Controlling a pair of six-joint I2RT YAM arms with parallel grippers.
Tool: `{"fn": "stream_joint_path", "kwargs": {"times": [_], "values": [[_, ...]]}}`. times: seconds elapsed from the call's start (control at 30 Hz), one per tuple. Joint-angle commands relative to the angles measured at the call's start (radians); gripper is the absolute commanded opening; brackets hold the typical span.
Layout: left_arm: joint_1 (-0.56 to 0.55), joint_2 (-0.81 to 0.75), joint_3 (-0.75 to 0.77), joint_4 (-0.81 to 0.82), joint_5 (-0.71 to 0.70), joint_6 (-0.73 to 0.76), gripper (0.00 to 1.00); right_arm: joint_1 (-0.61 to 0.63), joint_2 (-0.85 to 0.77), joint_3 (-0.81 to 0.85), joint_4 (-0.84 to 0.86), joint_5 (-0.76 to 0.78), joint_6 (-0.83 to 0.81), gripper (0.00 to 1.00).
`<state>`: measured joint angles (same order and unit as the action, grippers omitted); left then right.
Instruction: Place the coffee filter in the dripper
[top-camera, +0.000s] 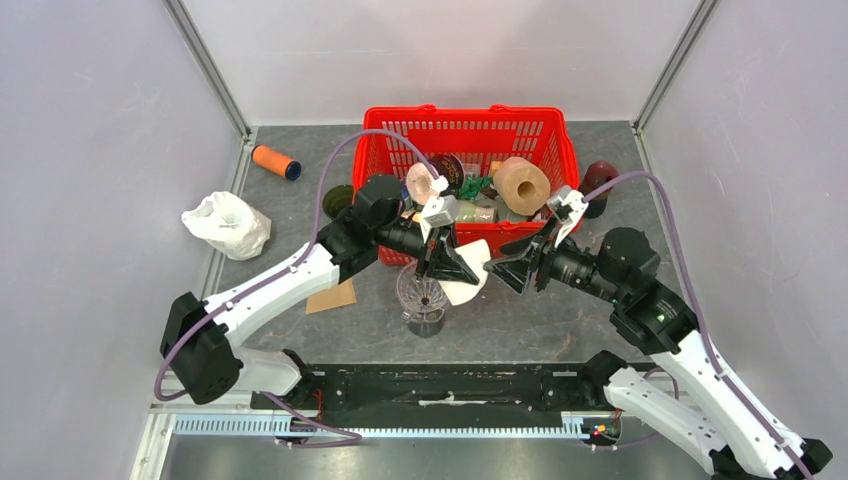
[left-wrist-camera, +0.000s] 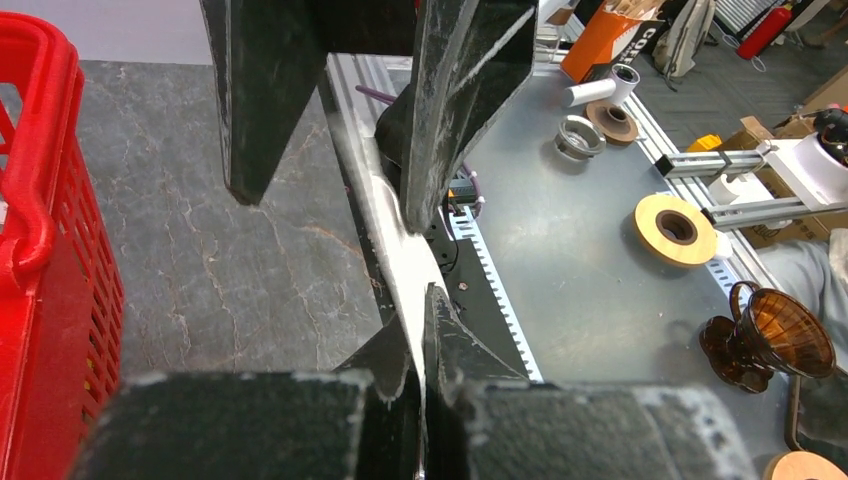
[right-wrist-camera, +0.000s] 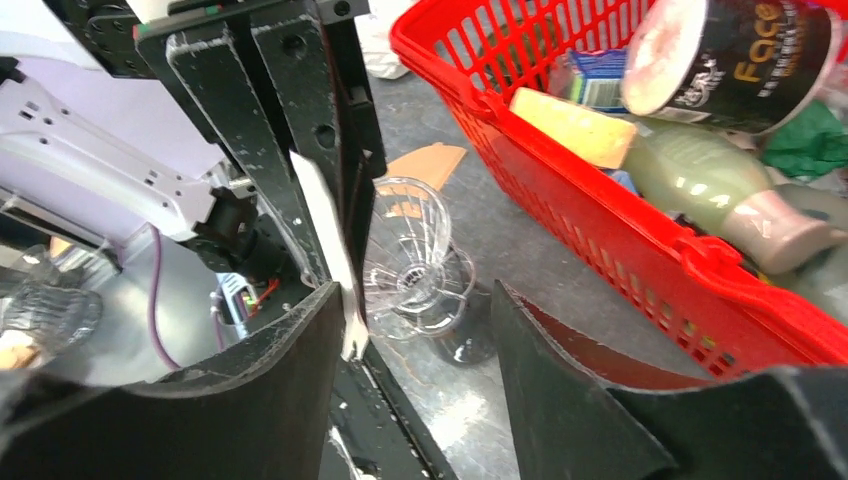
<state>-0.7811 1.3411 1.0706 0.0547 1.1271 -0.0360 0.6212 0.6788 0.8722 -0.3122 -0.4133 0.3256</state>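
The white coffee filter (top-camera: 472, 268) hangs over the right side of the clear glass dripper (top-camera: 424, 296), which stands on the table in front of the basket. My left gripper (top-camera: 448, 264) is shut on the filter's left part; in the left wrist view the filter (left-wrist-camera: 398, 245) runs edge-on out of the closed jaws of that gripper (left-wrist-camera: 421, 318). My right gripper (top-camera: 508, 266) is open at the filter's right edge. In the right wrist view (right-wrist-camera: 415, 300) the filter (right-wrist-camera: 322, 225) stands edge-on just inside its left finger (right-wrist-camera: 250, 400), with the dripper (right-wrist-camera: 412, 268) beyond.
A red basket (top-camera: 465, 118) full of items stands just behind the grippers. An orange spool (top-camera: 276, 161), a white plastic bag (top-camera: 227, 224) and a brown card piece (top-camera: 332, 297) lie to the left. A dark red object (top-camera: 598, 178) sits right of the basket.
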Motion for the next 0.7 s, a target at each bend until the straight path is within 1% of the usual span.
{"fn": "stream_joint_path", "kwargs": {"times": [0.0, 0.13, 0.3, 0.4, 0.53, 0.67], "values": [[-0.001, -0.044, -0.012, 0.030, 0.014, -0.004, 0.02, -0.002, -0.086, 0.037, -0.066, 0.112, -0.022, 0.68], [-0.001, -0.050, -0.017, 0.037, 0.013, -0.007, 0.02, -0.002, -0.176, 0.001, -0.080, 0.189, -0.022, 0.76], [-0.001, -0.051, -0.015, 0.045, 0.014, -0.018, 0.02, -0.002, -0.219, -0.027, -0.097, 0.219, -0.014, 0.77], [-0.001, -0.050, -0.017, 0.053, 0.016, -0.027, 0.02, -0.002, -0.178, -0.024, -0.088, 0.167, -0.010, 0.77], [-0.001, -0.046, -0.021, 0.078, 0.016, -0.052, 0.02, -0.001, -0.094, -0.014, -0.038, 0.045, -0.002, 0.75], [-0.001, -0.037, -0.021, 0.088, 0.014, -0.065, 0.02, -0.002, -0.040, -0.006, -0.025, 0.020, -0.012, 0.74]]}}
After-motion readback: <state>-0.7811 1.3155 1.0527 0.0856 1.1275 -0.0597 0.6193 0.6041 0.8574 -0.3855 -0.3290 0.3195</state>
